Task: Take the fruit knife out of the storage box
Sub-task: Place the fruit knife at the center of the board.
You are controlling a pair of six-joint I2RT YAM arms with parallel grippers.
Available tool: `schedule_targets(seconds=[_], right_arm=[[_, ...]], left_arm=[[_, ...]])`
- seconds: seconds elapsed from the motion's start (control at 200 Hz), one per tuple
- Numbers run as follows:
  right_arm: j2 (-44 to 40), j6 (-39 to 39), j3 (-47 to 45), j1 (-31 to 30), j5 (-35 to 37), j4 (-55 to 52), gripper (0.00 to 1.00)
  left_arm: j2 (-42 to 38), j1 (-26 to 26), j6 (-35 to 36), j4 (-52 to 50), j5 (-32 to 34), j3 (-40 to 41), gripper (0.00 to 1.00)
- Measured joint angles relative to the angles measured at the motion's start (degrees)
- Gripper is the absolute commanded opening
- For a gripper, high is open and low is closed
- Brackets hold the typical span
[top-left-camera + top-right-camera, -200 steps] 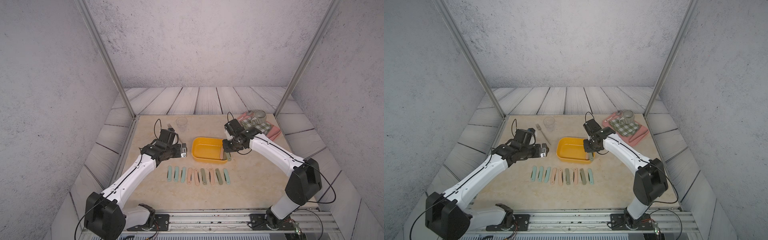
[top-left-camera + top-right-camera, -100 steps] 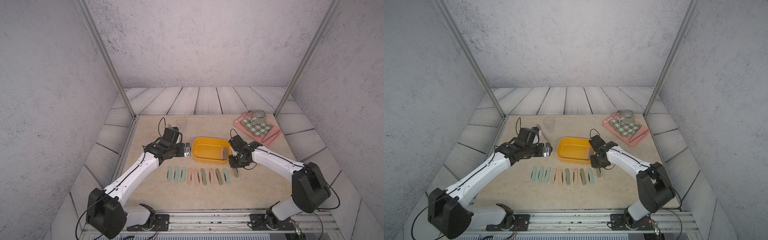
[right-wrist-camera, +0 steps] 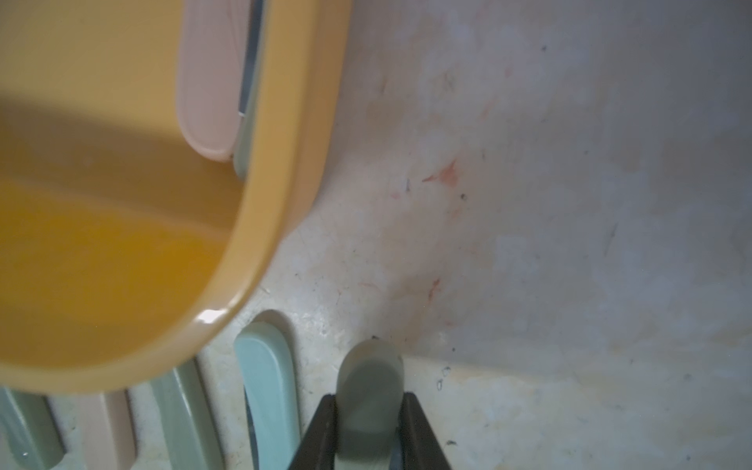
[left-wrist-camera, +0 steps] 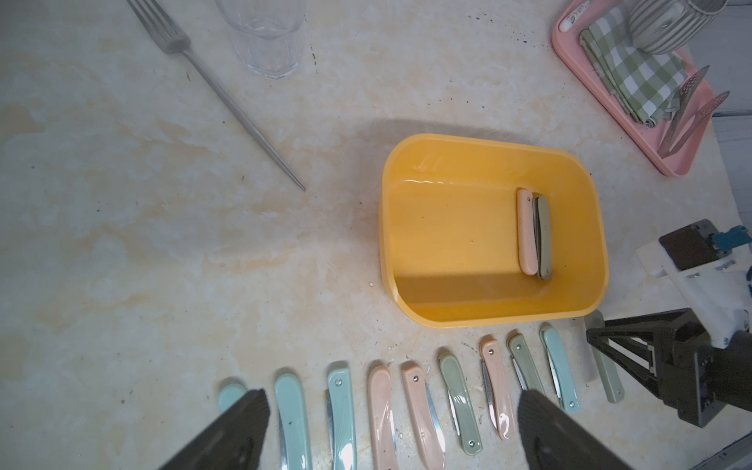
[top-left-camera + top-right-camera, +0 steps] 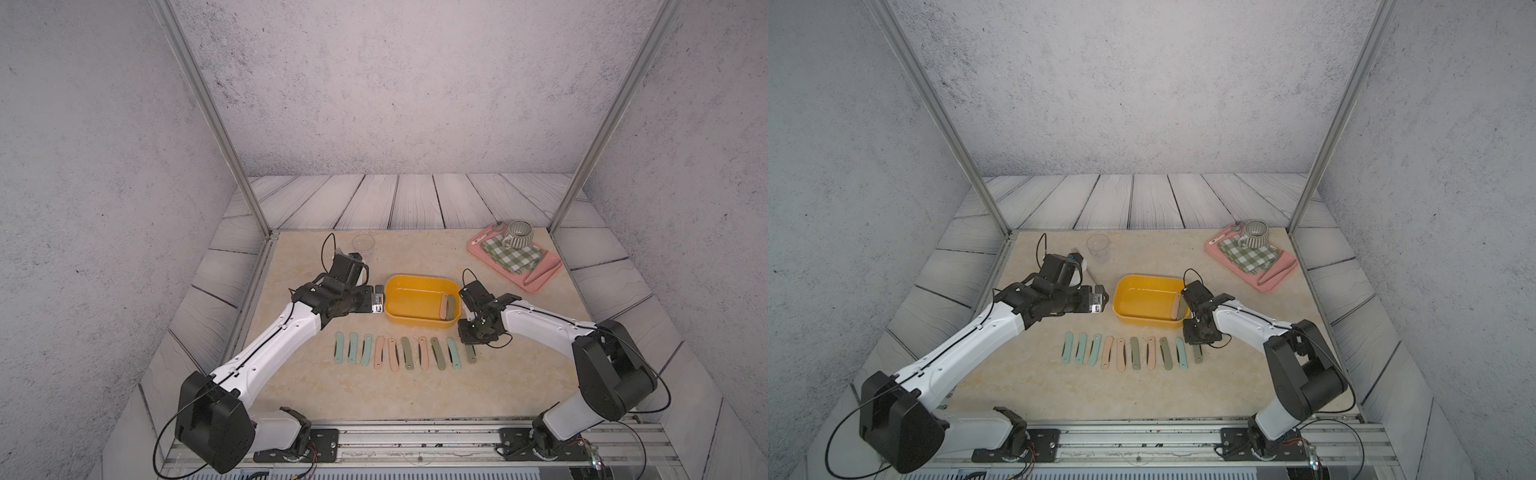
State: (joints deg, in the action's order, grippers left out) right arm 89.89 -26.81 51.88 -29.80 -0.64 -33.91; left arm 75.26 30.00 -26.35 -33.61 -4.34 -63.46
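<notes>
Now the right fingers (image 3: 413, 427), closed on a grey-green fruit knife (image 3: 368, 382), are lowering it at the end of the row (image 5: 399, 353) on the bench (image 5: 519, 374), having carried it out of the storage box (image 5: 419, 324). Behind, two knives (image 4: 533, 232) are still lying inside, and the left fingers (image 4: 244, 427) are hovering wide open beside it.

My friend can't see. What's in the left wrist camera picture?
A yellow storage box holds a pink folded knife and a green folded knife side by side. Next to it lies a row of folded knives, and the right gripper pinches the end knife. A fork, glass and pink tray sit nearby.
</notes>
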Motion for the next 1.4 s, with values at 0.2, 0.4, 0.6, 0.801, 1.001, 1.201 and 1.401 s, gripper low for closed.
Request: schedule_targets(seconds=[0.2,0.4,0.6,0.801,1.001,1.201,1.401], right_arm=[[1.09,-0.46,-1.51,0.00,-0.55,1.42,0.15],[2.14,-0.68,-1.51,0.00,-0.92,2.58,0.22],[2.19,-0.90,-1.51,0.00,-0.92,2.93,0.35],[2.16,-1.07,-1.51,0.00,-0.92,2.80,0.44],[2.01,-0.98,-1.20,0.00,-0.83,1.49,0.47],[-0.81,-0.28,1.81,0.02,-0.24,-2.91,0.61],[-6.40,0.11,5.49,0.59,0.87,-9.07,0.87]], left_arm=[[0.46,0.46,0.00,-0.04,0.02,-0.15,0.99],[0.94,1.03,-0.02,-0.02,0.13,-0.57,0.99],[0.96,1.36,-0.04,-0.02,0.37,-0.63,0.99],[1.38,1.66,-0.04,-0.04,0.68,-1.20,0.99],[2.27,2.19,-0.04,-0.02,0.85,-1.95,0.99],[3.04,3.10,-0.02,0.00,1.20,-2.86,0.99],[5.77,4.81,0.35,-0.48,1.95,-6.16,0.99]])
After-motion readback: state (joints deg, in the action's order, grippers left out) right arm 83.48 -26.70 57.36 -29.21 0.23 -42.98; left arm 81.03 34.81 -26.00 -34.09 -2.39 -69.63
